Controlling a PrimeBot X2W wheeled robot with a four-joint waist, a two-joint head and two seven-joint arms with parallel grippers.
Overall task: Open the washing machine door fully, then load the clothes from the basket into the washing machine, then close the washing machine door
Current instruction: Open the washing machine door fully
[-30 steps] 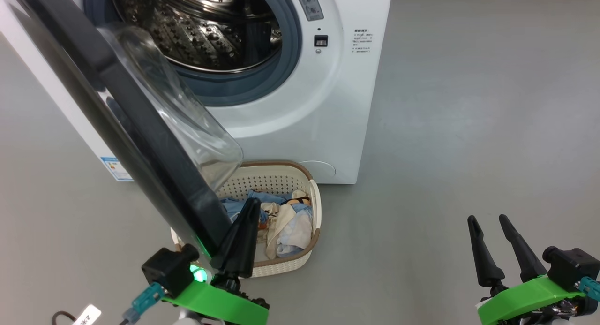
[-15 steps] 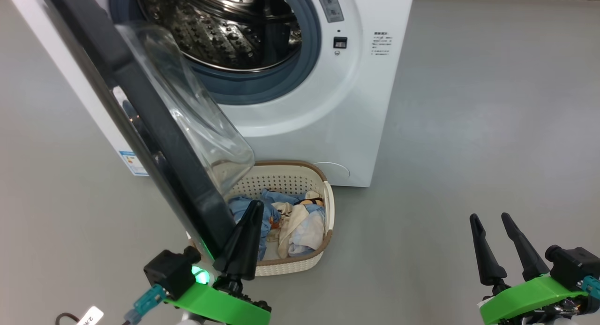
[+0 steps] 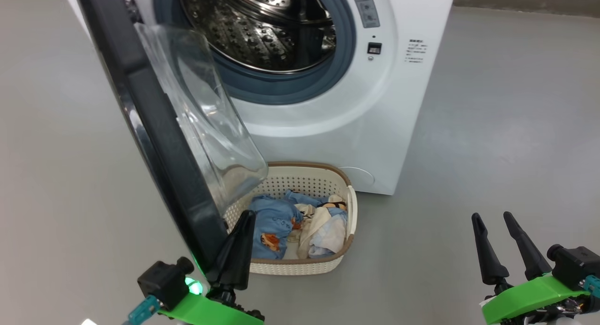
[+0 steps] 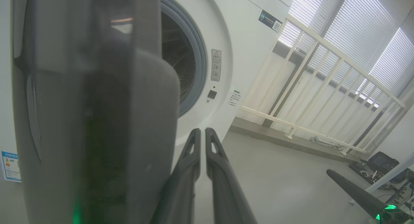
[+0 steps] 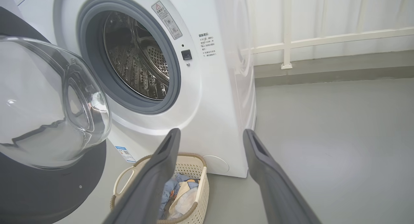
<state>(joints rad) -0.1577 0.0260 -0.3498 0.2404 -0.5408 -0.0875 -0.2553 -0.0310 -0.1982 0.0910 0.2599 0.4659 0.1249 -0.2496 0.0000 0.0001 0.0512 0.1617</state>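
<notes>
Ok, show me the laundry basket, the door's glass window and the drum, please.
Cream perforated plastic basket with brown rim (image 3: 300, 268), head view, on its front wall.
Clear bulging glass window of the glossy black door (image 3: 204, 114), head view, mid-glass.
Steel perforated drum (image 3: 248, 32), head view, on its inner wall.

**Washing machine**: white front-loading box at 12 o'clock in the head view, standing on the grey floor. Its round opening is uncovered and shows a perforated steel drum ringed by a grey-blue gasket.

**Washing machine door**: glossy black ring swung clear toward 9 o'clock of the opening and seen nearly edge-on. Its bulging clear glass window faces the machine.

**Basket**: cream-white with perforated sides and a brown rim, upright on the floor at 6 o'clock of the opening, just before the machine's base.

**Clothes**: crumpled inside the basket, below its rim. Light blue cloth with an orange print lies at 9 o'clock, cream and pale cloth at 3 o'clock.
</notes>
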